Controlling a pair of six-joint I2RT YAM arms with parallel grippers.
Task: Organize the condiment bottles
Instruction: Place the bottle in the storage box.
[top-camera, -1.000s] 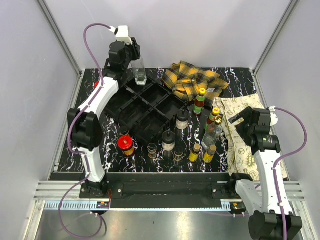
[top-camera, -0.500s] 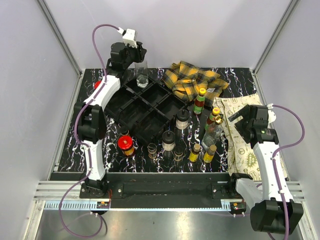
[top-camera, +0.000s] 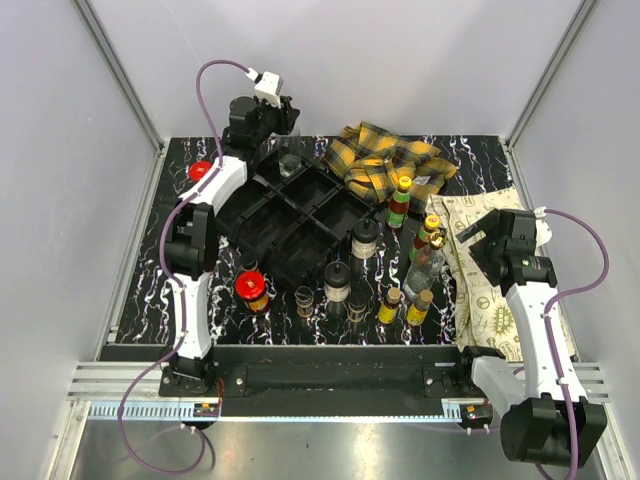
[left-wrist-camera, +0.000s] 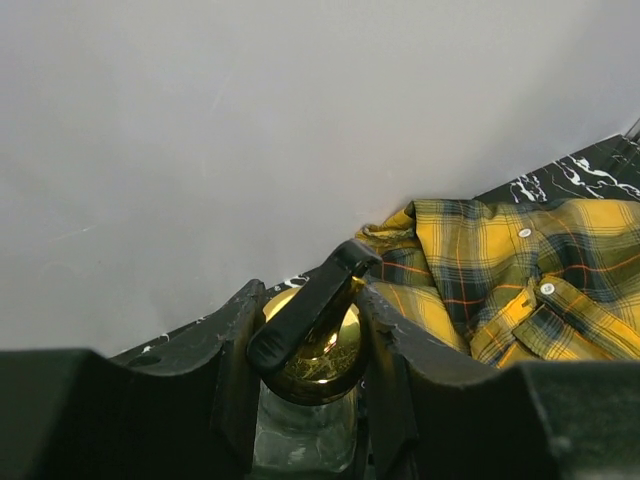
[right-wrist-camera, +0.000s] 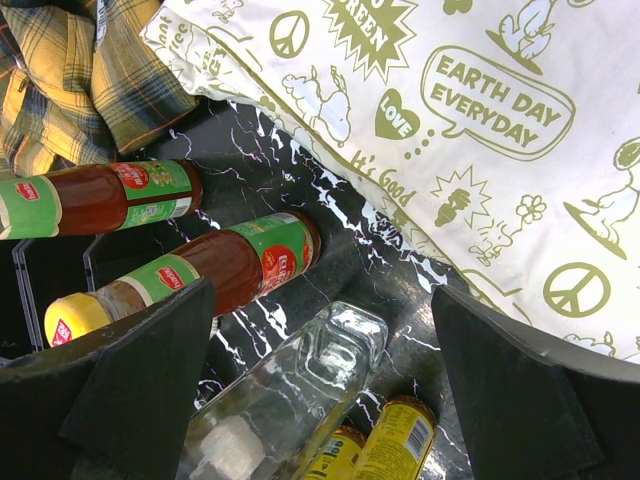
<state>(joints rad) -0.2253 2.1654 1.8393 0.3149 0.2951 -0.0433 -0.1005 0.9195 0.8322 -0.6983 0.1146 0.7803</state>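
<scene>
My left gripper (top-camera: 285, 145) is at the back of the black divided tray (top-camera: 232, 215), shut on a clear glass bottle (top-camera: 289, 163). In the left wrist view the gripper (left-wrist-camera: 312, 345) has its fingers pressed on the sides of the bottle's gold spout cap (left-wrist-camera: 320, 360). My right gripper (top-camera: 478, 240) is open and empty. In the right wrist view it (right-wrist-camera: 330, 375) hovers over another clear glass bottle (right-wrist-camera: 290, 390), with two red sauce bottles (right-wrist-camera: 230, 265) beside it. Black-capped shakers (top-camera: 365, 238), a red-lidded jar (top-camera: 251, 288) and small yellow bottles (top-camera: 404, 306) stand in front of the tray.
The yellow plaid cloth (top-camera: 385, 160) lies at the back, right of the tray. A white printed cloth (top-camera: 495, 290) lies under the right arm. A second red lid (top-camera: 201, 170) sits left of the tray. Enclosure walls stand close behind the left gripper.
The left gripper has carried the clear glass bottle a little right and down toward the tray's back corner, its wrist turning. The right arm has shifted slightly.
</scene>
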